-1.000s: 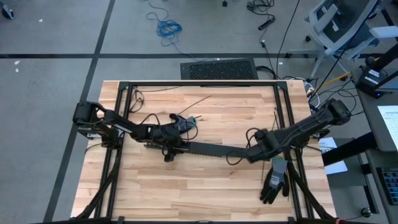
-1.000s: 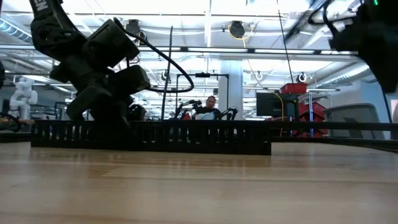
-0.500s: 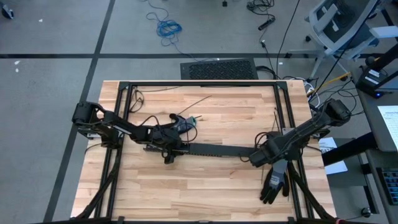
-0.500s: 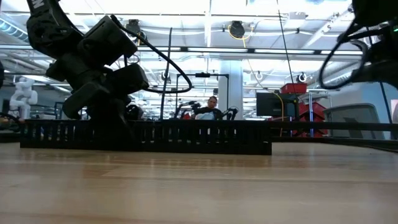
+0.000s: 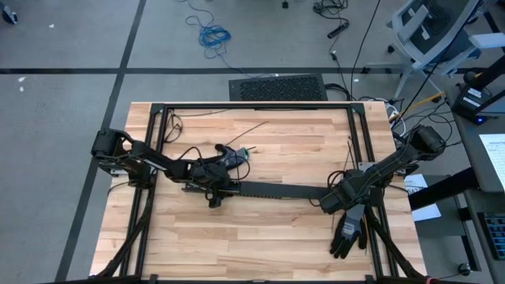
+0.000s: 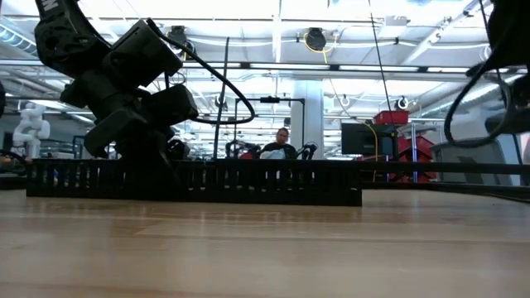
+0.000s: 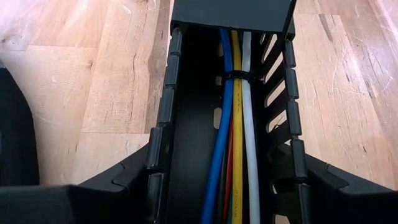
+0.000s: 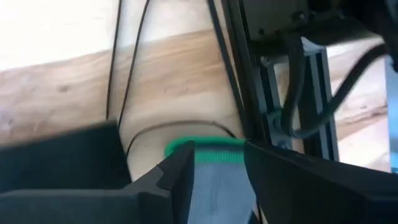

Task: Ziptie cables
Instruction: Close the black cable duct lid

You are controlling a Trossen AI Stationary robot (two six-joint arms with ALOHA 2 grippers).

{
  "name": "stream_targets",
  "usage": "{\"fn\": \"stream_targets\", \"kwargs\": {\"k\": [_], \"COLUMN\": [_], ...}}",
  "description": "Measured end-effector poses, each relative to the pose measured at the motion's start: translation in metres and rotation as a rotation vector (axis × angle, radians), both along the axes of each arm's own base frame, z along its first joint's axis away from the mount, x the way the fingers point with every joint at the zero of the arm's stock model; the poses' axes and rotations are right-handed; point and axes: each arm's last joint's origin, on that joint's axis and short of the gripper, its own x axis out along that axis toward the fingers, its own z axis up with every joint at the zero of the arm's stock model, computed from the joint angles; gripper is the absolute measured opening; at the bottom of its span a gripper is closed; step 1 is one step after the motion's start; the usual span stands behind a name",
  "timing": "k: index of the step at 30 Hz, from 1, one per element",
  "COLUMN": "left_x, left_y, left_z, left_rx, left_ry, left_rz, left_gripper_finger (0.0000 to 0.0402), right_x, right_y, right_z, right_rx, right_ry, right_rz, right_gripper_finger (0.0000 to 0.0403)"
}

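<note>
A black slotted duct (image 5: 276,189) lies across the middle of the wooden table. Inside it run the cables (image 7: 239,124), blue, yellow, white, red and green, bound by a black ziptie (image 7: 235,76). My left gripper (image 5: 211,185) (image 7: 227,177) is shut on the duct's left end. My right gripper (image 5: 338,203) (image 8: 217,168) hangs open at the near right, past the duct's right end. Its fingers stand on either side of the green-edged cuff (image 8: 208,152) of a black and grey glove (image 5: 347,233) that lies flat on the table. My left gripper pinches the duct's two slotted side walls (image 7: 155,149) from outside, one finger on each, near the duct's left end. It comes slanting down from the table's left, its fingers lying along the duct. The duct rests on the table. My right gripper: I cannot tell whether its fingers touch the glove's cuff.
A black metal frame (image 5: 237,106) runs round the table, and one of its rails (image 8: 292,81) stands close to my right gripper. Thin black wires (image 5: 252,126) lie on the far half of the wood. Bare wood (image 5: 237,237) lies toward the near edge. A person (image 6: 281,142) sits far behind.
My right gripper has gone from the duct's right end toward the table's near right, down to the glove, rolling as it went. The duct's right end now lies uncovered, and the duct has shifted a little toward the left.
</note>
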Motion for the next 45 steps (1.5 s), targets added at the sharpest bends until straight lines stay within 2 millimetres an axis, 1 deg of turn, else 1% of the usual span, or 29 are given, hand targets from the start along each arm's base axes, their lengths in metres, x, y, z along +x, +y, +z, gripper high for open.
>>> {"fn": "stream_targets", "kwargs": {"k": [4,6,9,10,12,15,19,24,32,37,40,42,45], "left_x": [0.0,0.0,0.0,0.0,0.0,0.0,0.0,0.0,0.0,0.0,0.0,0.0,0.0], "left_y": [0.0,0.0,0.0,0.0,0.0,0.0,0.0,0.0,0.0,0.001,0.001,0.001,0.001], "left_z": [0.0,0.0,0.0,0.0,0.0,0.0,0.0,0.0,0.0,0.0,0.0,-0.001,0.0], "left_rx": [0.001,0.001,0.001,0.001,0.001,0.007,0.016,0.017,0.018,0.02,0.023,0.024,0.023], "left_ry": [0.0,0.0,0.0,0.0,0.0,-0.001,-0.001,-0.001,0.0,-0.001,0.002,0.003,0.001], "left_rz": [0.001,0.001,0.001,0.001,0.002,0.006,0.016,0.017,0.018,0.019,0.02,0.02,0.021], "left_gripper_finger": [0.0265,0.0265,0.0265,0.0265,0.0265,0.0265,0.0265,0.0265,0.0265,0.0265,0.0265,0.0265,0.0265], "right_x": [-0.004,-0.005,-0.007,-0.007,-0.008,-0.009,-0.014,-0.016,-0.013,-0.013,-0.008,-0.004,-0.003], "right_y": [-0.005,-0.006,-0.008,-0.008,-0.008,-0.01,-0.013,-0.011,-0.009,-0.009,-0.009,-0.01,-0.01], "right_z": [-0.008,-0.01,-0.015,-0.018,-0.021,-0.023,-0.02,-0.019,0.009,0.009,0.012,0.015,0.017], "right_rx": [-0.013,-0.018,-0.006,0.009,0.038,0.027,0.022,0.028,0.017,0.009,-0.039,-0.037,-0.048], "right_ry": [0.014,0.023,0.017,-0.003,-0.063,-0.168,-0.193,-0.194,-0.274,-0.283,-0.373,-0.411,-0.417], "right_rz": [-0.012,-0.015,0.01,0.02,0.03,0.051,0.038,0.059,0.092,0.1,0.139,0.135,0.137], "right_gripper_finger": [0.0103,0.0075,0.0019,0.001,0.0004,0.0001,0.0,0.0,0.0,0.0,0.0,0.0,0.0]}}
